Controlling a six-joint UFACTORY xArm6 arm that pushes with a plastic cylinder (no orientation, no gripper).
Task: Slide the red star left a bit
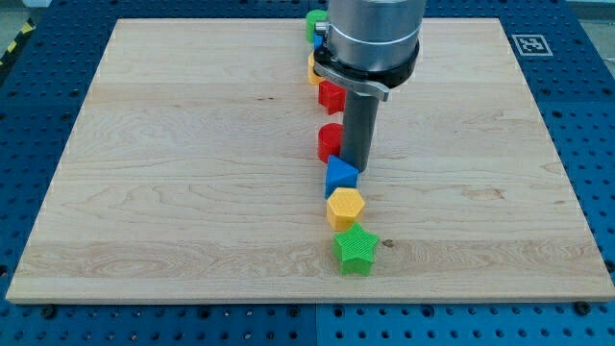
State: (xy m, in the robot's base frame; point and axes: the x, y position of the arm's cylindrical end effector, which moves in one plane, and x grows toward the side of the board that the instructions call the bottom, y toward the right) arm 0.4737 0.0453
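A red block (332,96) with pointed edges, likely the red star, lies near the view's top centre, partly hidden under the arm's head. A second red block (330,141), rounded, lies below it. My tip (357,170) stands just right of this rounded red block and at the upper right edge of a blue triangular block (340,175). I cannot tell whether the tip touches either one.
A yellow hexagon (345,208) and a green star (355,250) continue the column below the blue block. A green block (315,21) and a yellow block (313,69) peek out beside the arm at the top. All lie on the wooden board (173,173).
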